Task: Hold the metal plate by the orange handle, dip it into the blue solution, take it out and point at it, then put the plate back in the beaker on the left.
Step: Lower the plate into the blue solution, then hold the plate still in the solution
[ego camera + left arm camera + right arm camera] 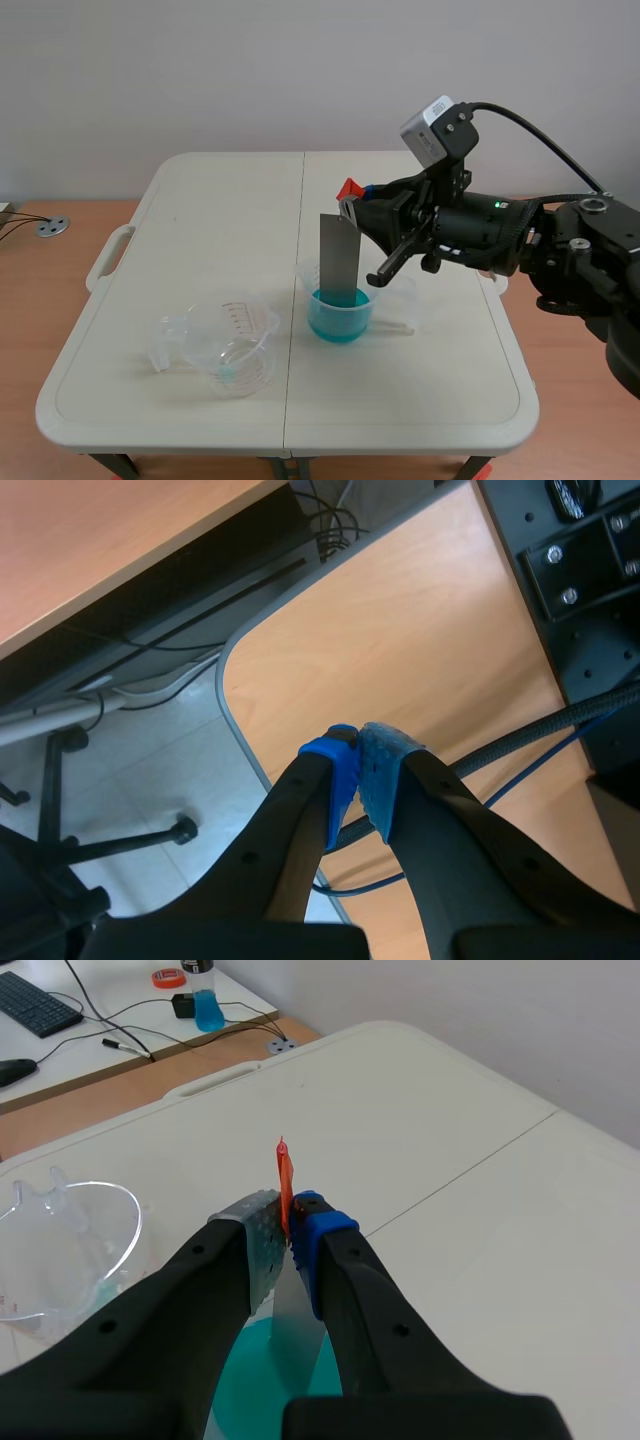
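Right arm comes in from the right and holds over the middle of the bench (180, 230). Right fingers (362, 207) are clamped on the orange handle (349, 187), one pad on each face of it. In the right wrist view the handle (285, 1182) stands up just past the fingertips (320, 1228).

Metal plate (338, 258) hangs upright below the handle. Its upper end is just under the fingers. Its lower end is inside the beaker of blue solution (340, 320), below the liquid line. Depth of immersion and contact with the beaker bottom: cannot tell. From the right wrist, the plate (298, 1312) runs straight down between the two fingers into the blue solution (255, 1385).

Solution beaker (308, 282) sits upright near the bench centre, just right of the fold line. Second clear beaker (225, 345), with printed graduations, stands to its left and a little nearer the robot. The two are apart, not touching. Right wrist view shows this beaker (60, 1250) beside the grey-padded finger.

Left arm is outside the scene view. Left fingers (378, 772) are together, blue pads meeting with nothing between them, over a wooden desk edge (400, 630) with cables (520, 740) and floor below.
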